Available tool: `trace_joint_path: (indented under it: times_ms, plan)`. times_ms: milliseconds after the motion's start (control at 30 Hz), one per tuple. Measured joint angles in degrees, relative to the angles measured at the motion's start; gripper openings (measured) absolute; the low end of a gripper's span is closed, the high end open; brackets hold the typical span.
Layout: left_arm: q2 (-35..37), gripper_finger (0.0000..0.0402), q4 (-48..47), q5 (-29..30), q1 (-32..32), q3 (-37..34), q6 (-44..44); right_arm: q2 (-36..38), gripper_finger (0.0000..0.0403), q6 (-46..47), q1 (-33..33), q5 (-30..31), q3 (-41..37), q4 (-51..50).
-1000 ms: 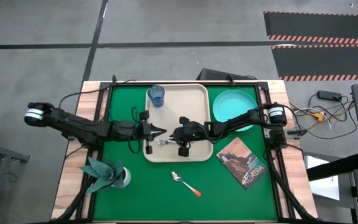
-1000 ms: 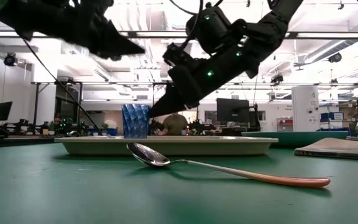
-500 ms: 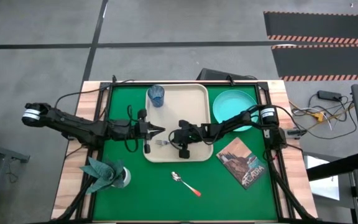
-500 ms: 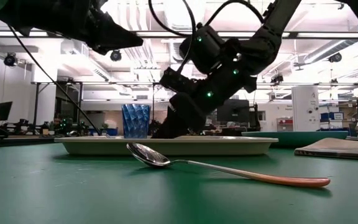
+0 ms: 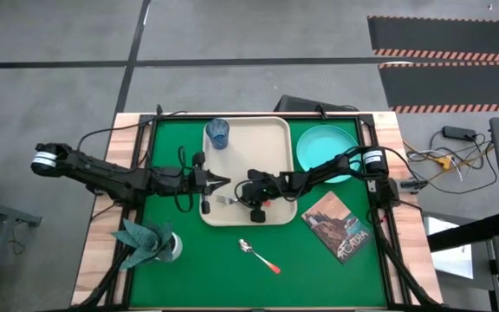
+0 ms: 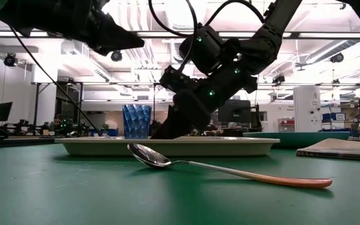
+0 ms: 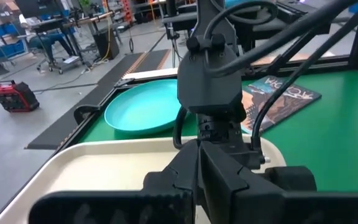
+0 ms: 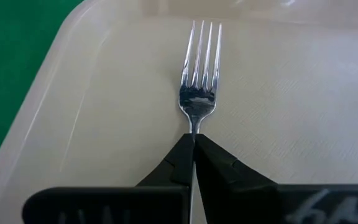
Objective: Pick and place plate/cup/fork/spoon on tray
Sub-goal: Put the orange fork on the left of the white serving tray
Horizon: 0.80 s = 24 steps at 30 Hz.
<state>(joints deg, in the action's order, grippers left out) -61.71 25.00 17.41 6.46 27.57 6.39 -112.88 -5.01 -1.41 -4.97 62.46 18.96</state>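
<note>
While the right gripper point(image 8: 193, 144) pinches its two dark fingers point(image 8: 173, 163) tight on the thin neck of the fork point(image 8: 199, 81), the tines point forward and lie low over the pale floor of the tray point(image 5: 271, 139). From above, this gripper point(image 5: 237, 196) sits over the tray's front left part, with the fork point(image 5: 225, 199) just beyond its tip.

Facing it from the tray's left edge, the left gripper point(image 5: 223, 181) hovers with its fingers point(image 7: 185, 168) drawn together to a closed point, holding nothing.

Farther out, the cup point(image 5: 218, 133) stands upright in the tray's far left corner. To the tray's right, the plate point(image 5: 323, 142) lies on the green worktop point(image 5: 223, 273), partly under the right arm. Near the front edge, the spoon point(image 5: 259, 256) rests on the worktop, apart from the tray, its orange handle pointing right. A picture book point(image 5: 338, 226) lies at the front right, and a potted plant with teal leaves point(image 5: 150, 242) stands at the front left.
</note>
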Motion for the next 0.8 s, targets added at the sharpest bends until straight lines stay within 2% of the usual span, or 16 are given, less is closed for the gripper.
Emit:
trace_joint_path:
  times_ms: [300, 633, 800]
  plan:
    - [0.0, 0.0004, 0.1, 0.0, 0.0, 0.0, 0.0, -0.6, 0.0008, -3.0, -0.5, 0.5, 4.1, -0.8]
    - [0.0, 0.0004, 0.4, 0.0, 0.0, 0.0, 0.0, -5.8, 0.0008, -4.0, -0.5, 0.4, 8.3, -1.3]
    - [0.0, 0.0004, 0.4, 0.0, 0.0, 0.0, 0.0, -7.6, 0.0008, -4.1, -0.6, -3.2, 9.9, -1.6]
